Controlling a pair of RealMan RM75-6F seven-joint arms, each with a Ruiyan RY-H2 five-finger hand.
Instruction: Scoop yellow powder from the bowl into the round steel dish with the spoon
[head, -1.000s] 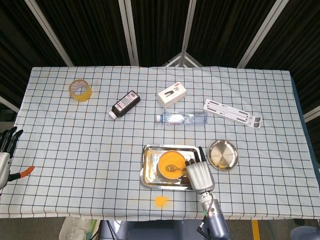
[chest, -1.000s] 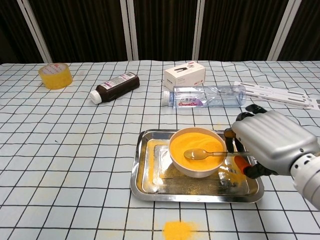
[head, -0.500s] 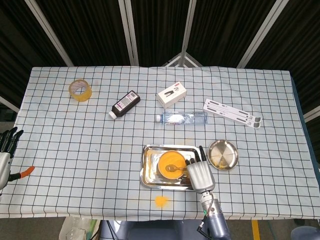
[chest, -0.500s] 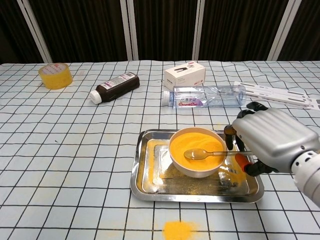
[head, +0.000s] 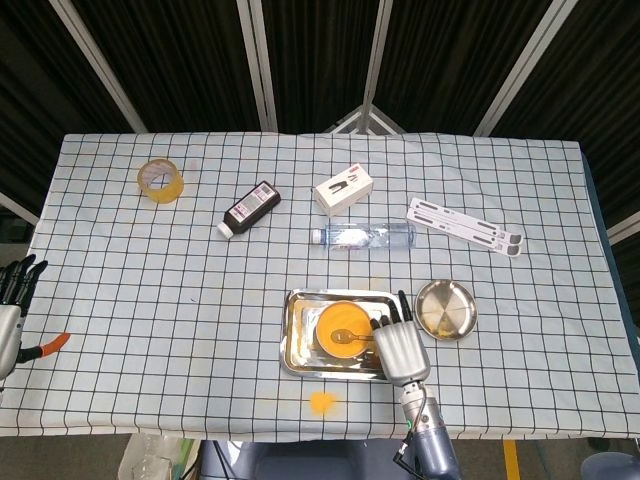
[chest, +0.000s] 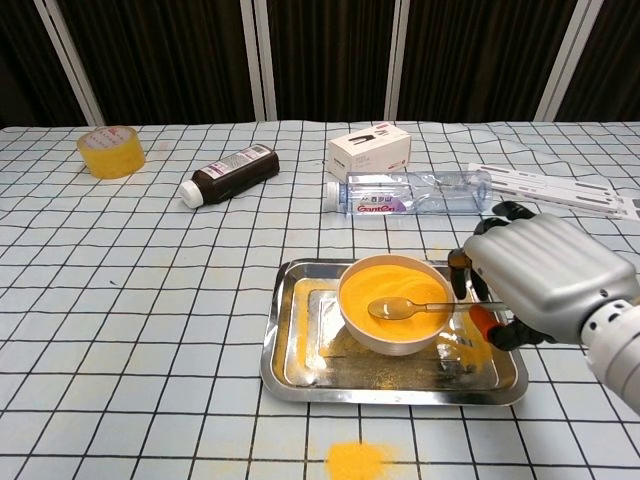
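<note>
Head view. Your right hand (head: 399, 347) sits at the near right corner of the rectangular steel tray (head: 300, 305), fingers curled round the handle of the clear plastic spoon (head: 349, 334); the spoon's scoop lies in the white bowl of yellow powder (head: 343, 327). The round steel dish (head: 445, 309) stands just right of the tray, apart from it, with open cloth beyond it to the right table edge. A spill of yellow powder (head: 321, 401) lies near the front edge. Your left hand (head: 12, 300) hangs off the left table edge, fingers apart, holding nothing.

Chest view. Right hand (chest: 537, 281) grips the spoon (chest: 412, 307), scoop resting level on the powder in the bowl (chest: 390, 303). Behind the tray (chest: 286, 352) lies a clear plastic water bottle (chest: 410, 192) on its side; the label's red lettering reads "Ganten". The white carton (chest: 369, 150) print is unreadable.
</note>
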